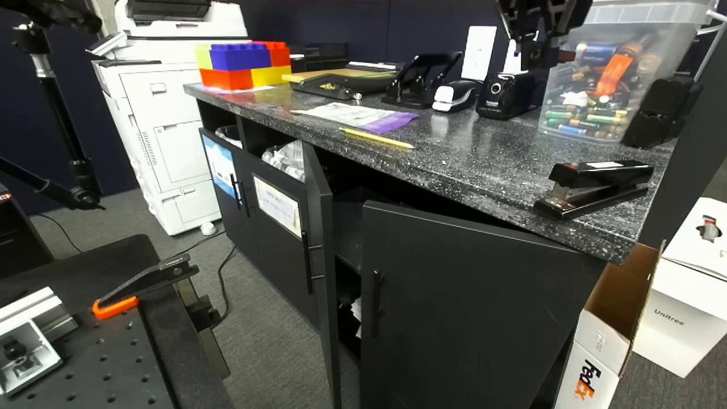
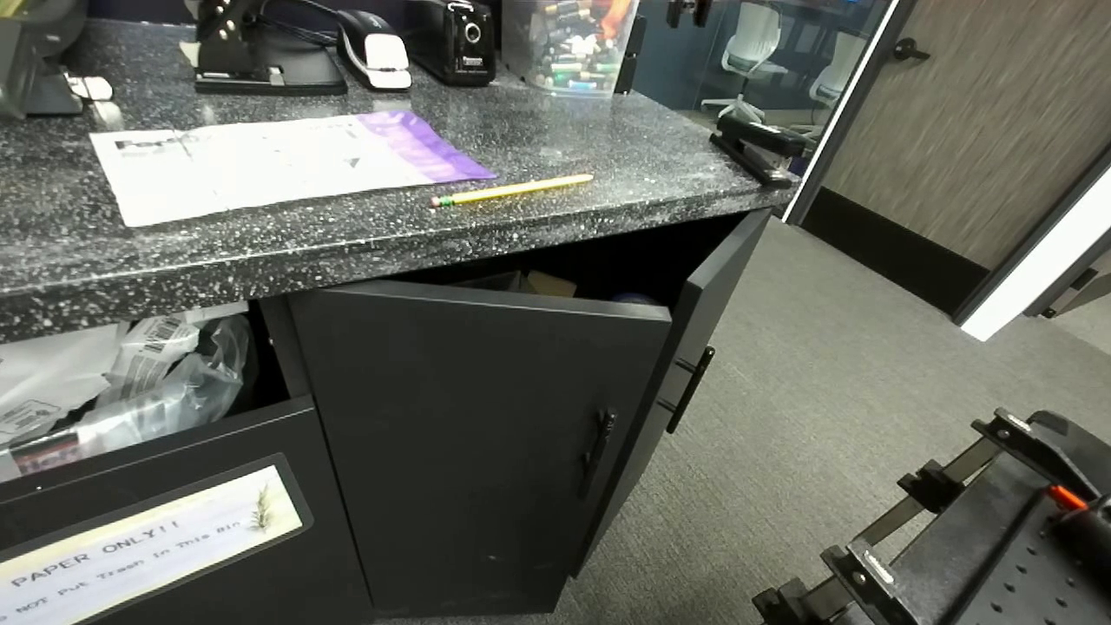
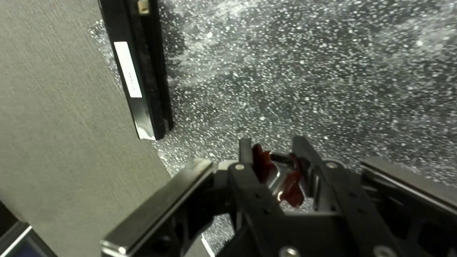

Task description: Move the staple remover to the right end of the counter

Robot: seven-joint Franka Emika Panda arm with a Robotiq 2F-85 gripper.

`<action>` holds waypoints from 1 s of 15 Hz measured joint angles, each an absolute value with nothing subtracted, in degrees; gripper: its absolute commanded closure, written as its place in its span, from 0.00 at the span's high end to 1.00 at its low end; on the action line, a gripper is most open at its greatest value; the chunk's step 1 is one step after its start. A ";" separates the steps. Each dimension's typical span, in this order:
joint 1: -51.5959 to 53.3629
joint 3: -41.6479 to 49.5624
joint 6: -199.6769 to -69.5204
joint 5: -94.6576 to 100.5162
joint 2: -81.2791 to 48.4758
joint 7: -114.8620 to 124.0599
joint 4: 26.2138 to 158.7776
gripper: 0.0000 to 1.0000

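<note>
Wrist view: we see the gripper (image 3: 273, 150) with its fingers (image 3: 245, 155) part-way apart, pressed in on both sides of the staple remover (image 3: 281, 180), whose dark red and silvery parts fill the gap between the tips. In both exterior views the gripper hangs above the counter (image 1: 471, 153), clear of its surface, so the staple remover is held up, near the top's right edge. By that edge, close to the front right corner, lies the long black stapler (image 3: 132, 71).

Farther out, toward the back edge and near the right end, we have a clear plastic tub (image 1: 647, 14); through its wall we make out many small colourful cylinders (image 1: 605, 119) that look like batteries, with an orange strip (image 1: 616, 74) among them. Below the front edge, an open-topped compartment (image 2: 234, 447) with a PAPER ONLY sign (image 2: 156, 555) holds crumpled plastic bags (image 2: 174, 382). To its right, under the same edge, two black cabinet doors (image 2: 469, 434) stand ajar, and a brown flap (image 2: 551, 284) shows inside. On the floor (image 1: 267, 352) beside the right end we see a carton marked FedEx (image 1: 599, 341), next to a white box marked Unitree (image 1: 676, 335).
</note>
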State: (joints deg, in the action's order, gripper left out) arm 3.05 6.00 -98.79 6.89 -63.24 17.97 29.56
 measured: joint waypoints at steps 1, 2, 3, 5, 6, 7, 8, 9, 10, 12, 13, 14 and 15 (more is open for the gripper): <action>2.19 5.93 -98.84 6.78 -63.74 17.67 30.09 0.08; 1.67 5.83 -98.90 6.71 -64.41 17.51 30.52 0.08; 1.45 5.74 -98.96 6.68 -65.32 17.50 30.85 0.08; 1.54 5.40 -99.06 6.64 -67.06 17.50 31.37 0.08; 1.66 5.21 -99.08 6.63 -67.90 17.50 31.44 0.08; 1.76 5.02 -99.09 6.60 -68.66 17.50 31.50 0.08; 1.78 4.86 -99.10 6.57 -69.31 17.52 31.54 0.08; 1.74 4.73 -99.11 6.52 -69.87 17.55 31.60 0.08; 1.64 4.68 -99.12 6.47 -70.34 17.55 31.62 0.08; 1.30 4.66 -99.12 6.31 -71.02 17.57 31.71 0.08; 1.09 4.65 -99.12 6.22 -71.22 17.57 31.78 0.08; 0.87 4.65 -99.12 6.13 -71.32 17.57 31.90 0.46; 0.69 4.64 -99.12 6.05 -71.36 17.57 31.97 0.59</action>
State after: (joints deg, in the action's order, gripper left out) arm 0.69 4.64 -99.12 6.05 -71.36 17.57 31.97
